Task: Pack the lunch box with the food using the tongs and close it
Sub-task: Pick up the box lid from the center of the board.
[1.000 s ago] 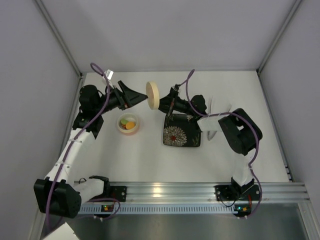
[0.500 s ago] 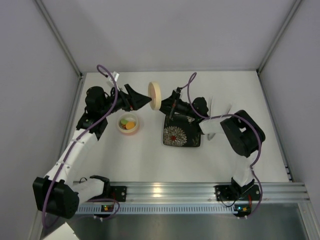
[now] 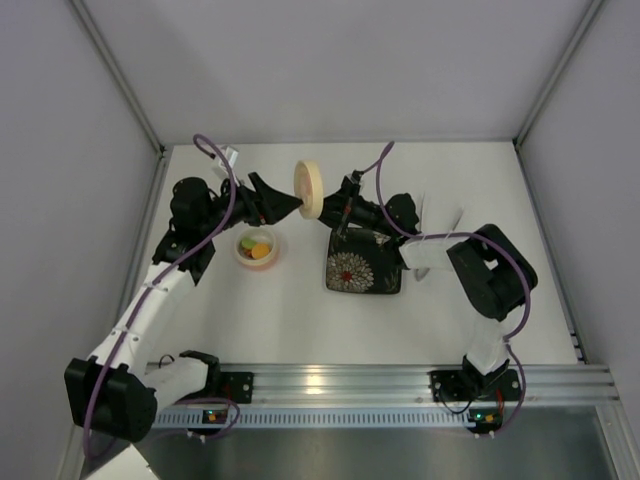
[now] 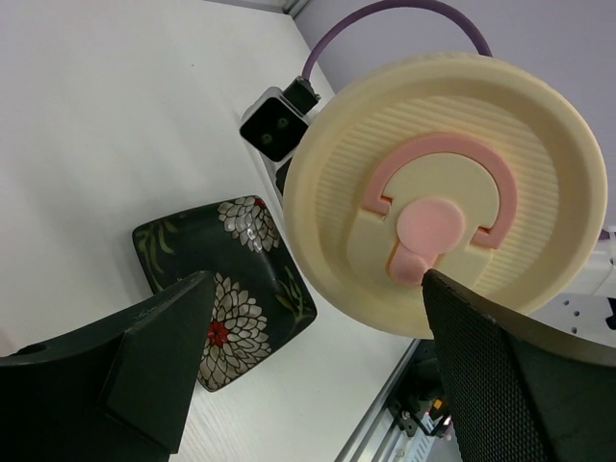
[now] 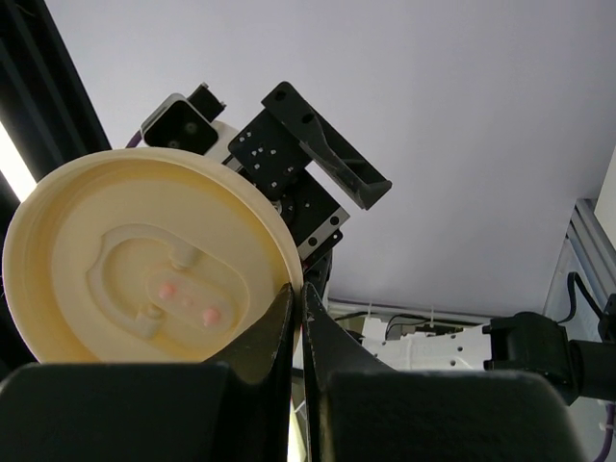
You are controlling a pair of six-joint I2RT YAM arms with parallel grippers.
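Observation:
The lunch box (image 3: 257, 247), a small salmon tub, stands on the table with the food (image 3: 260, 249) inside; orange and green pieces show. Its cream lid (image 3: 306, 188) hangs on edge in the air, my right gripper (image 3: 328, 212) shut on its rim. In the right wrist view the fingers (image 5: 281, 322) pinch the lid (image 5: 144, 260) at its lower right edge. My left gripper (image 3: 286, 205) is open, facing the lid's pink-handled top (image 4: 443, 173), one finger in front of it, the other out beyond the lid's edge, not touching. The tongs (image 3: 428, 212) lie right of the plate, partly behind my right arm.
A black floral plate (image 3: 364, 262) lies right of the lunch box, below the raised lid, also in the left wrist view (image 4: 226, 289). Grey walls close the table at the back and both sides. A metal rail (image 3: 400, 385) runs along the near edge.
My left gripper has barely moved, still by the lid, and its jaws have narrowed a little. The right gripper keeps holding the lid, almost still.

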